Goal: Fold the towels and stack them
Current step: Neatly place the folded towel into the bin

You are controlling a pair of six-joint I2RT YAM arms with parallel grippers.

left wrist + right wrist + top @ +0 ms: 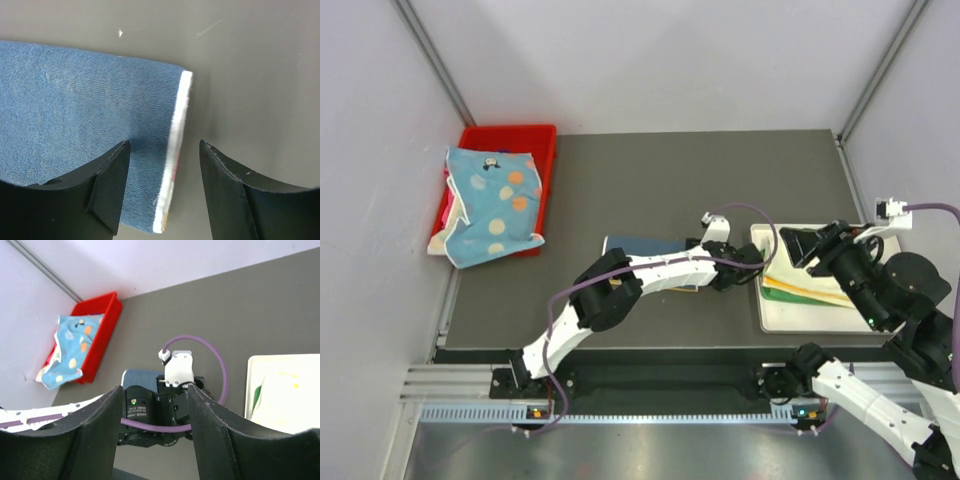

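Two arms reach over a dark grey surface (670,170). My left pincer (164,150) is spread wide and grips nothing. In its wrist camera one finger hovers over a folded blue towel (75,110) and the other over bare surface, with the towel's white-edged fold between them. From above, that towel lies flat near the middle of the surface, its right part hidden under the left arm.

My right pincer (155,390) is also released, with nothing between its fingers, and is raised over the white tray (770,315) at the right. A stack of folded towels (810,292) rests on that tray. I can make out green, orange-yellow and pale layers at its edge, but the right arm covers much of it, so I cannot count them.

A light blue dotted towel (492,205) lies crumpled over the red bin (535,140) at the far left, draping past its rim and hiding the inside.
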